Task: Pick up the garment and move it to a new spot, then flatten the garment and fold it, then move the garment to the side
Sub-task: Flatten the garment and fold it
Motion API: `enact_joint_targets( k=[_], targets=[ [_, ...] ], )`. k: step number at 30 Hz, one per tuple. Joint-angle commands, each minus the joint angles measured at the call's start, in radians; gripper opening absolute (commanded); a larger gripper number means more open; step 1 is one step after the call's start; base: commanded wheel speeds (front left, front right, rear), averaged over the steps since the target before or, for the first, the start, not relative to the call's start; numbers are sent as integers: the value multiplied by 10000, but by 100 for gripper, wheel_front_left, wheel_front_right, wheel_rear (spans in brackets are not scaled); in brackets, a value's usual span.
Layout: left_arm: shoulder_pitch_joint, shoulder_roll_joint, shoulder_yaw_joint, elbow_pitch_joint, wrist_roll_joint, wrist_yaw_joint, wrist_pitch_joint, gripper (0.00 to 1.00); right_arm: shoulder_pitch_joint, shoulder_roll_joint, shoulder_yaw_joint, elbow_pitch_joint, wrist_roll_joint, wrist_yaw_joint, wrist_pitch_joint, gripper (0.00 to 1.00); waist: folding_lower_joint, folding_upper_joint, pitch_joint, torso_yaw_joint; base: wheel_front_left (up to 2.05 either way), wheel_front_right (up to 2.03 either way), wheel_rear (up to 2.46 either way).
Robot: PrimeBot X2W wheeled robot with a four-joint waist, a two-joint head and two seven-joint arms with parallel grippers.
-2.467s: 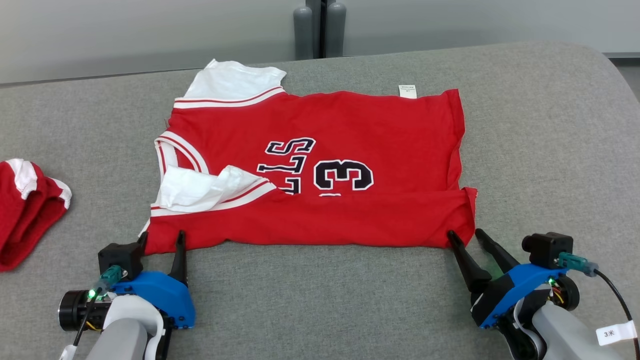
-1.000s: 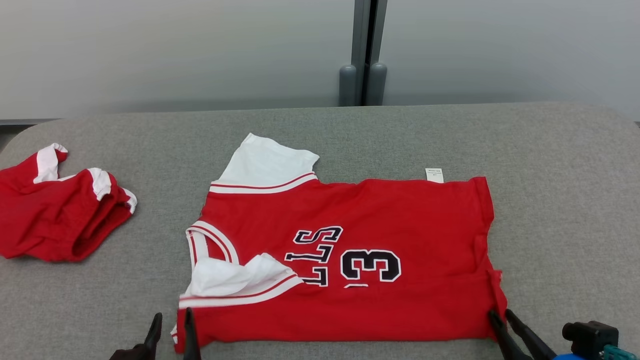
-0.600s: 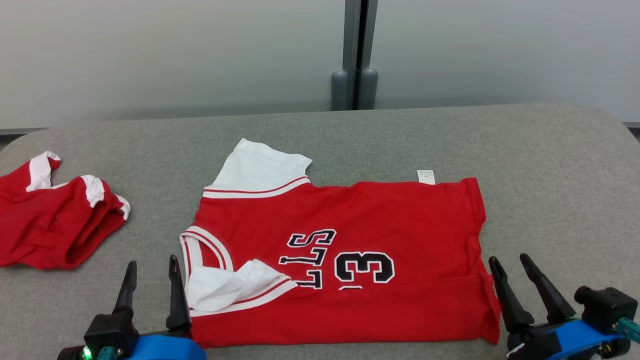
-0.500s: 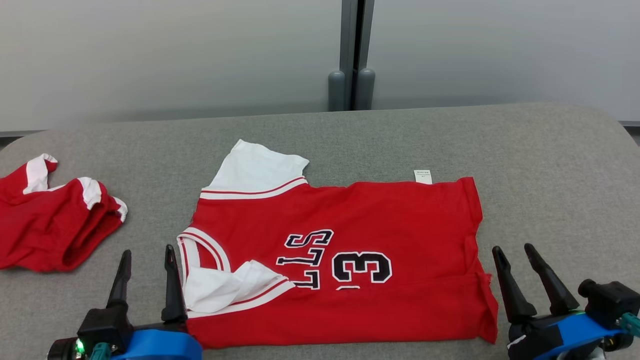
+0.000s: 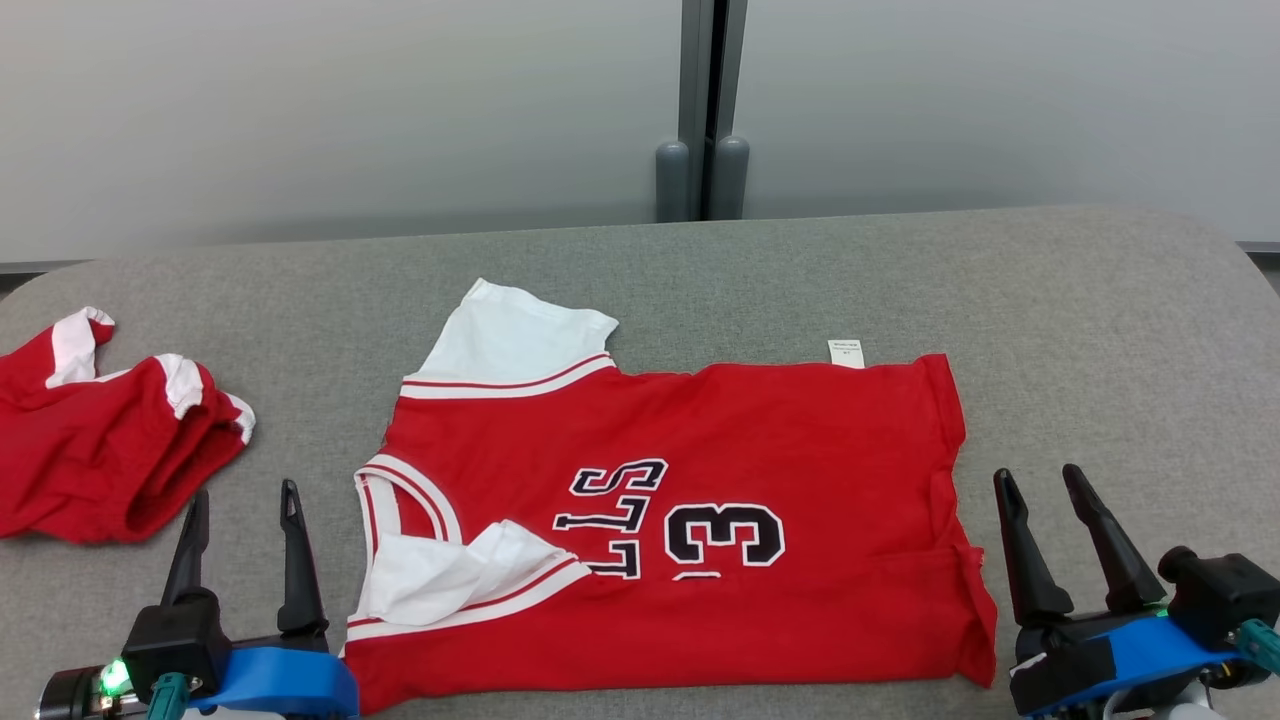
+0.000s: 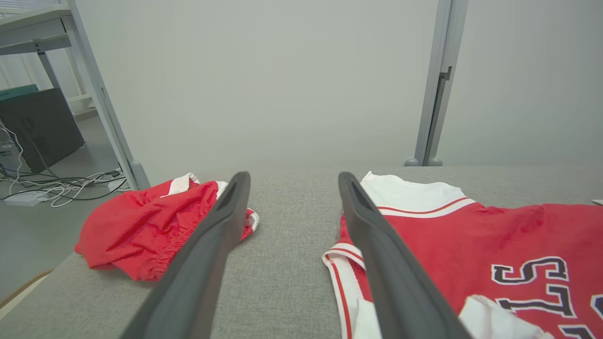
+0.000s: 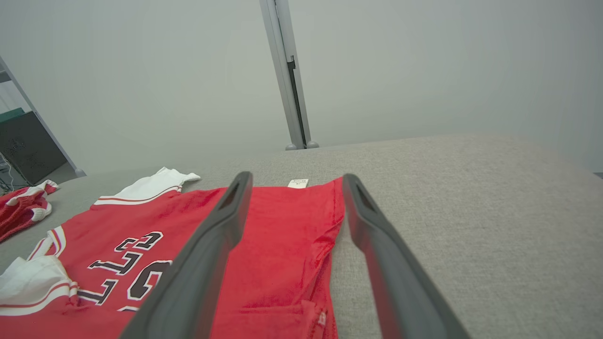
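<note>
The jersey [image 5: 680, 520] lies on the table [image 5: 1100, 330], and the left gripper [image 5: 246, 488] and the right gripper [image 5: 1037, 470] stand beside its near corners, both apart and empty.

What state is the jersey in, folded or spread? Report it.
Partly folded: the jersey lies flat, its near edge turned over, covering part of the print.
</note>
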Motion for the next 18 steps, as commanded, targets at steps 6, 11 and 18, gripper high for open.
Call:
enact_joint_targets(
  k=[6,11,18],
  targets=[
    [-277,-31,206,616,-16,-287,-39,100,-89,269,16,335,-502,2,-50,100,0,-1,-93,14,0,0,0],
    [-353,-93,242,790,17,-379,-38,100,-78,329,4,434,-609,2,-51,100,0,-1,-127,18,0,0,0],
    [-404,-180,369,954,108,-518,-34,100,-59,337,-45,482,-702,2,-51,100,0,-1,-125,36,0,0,0]
  ],
)
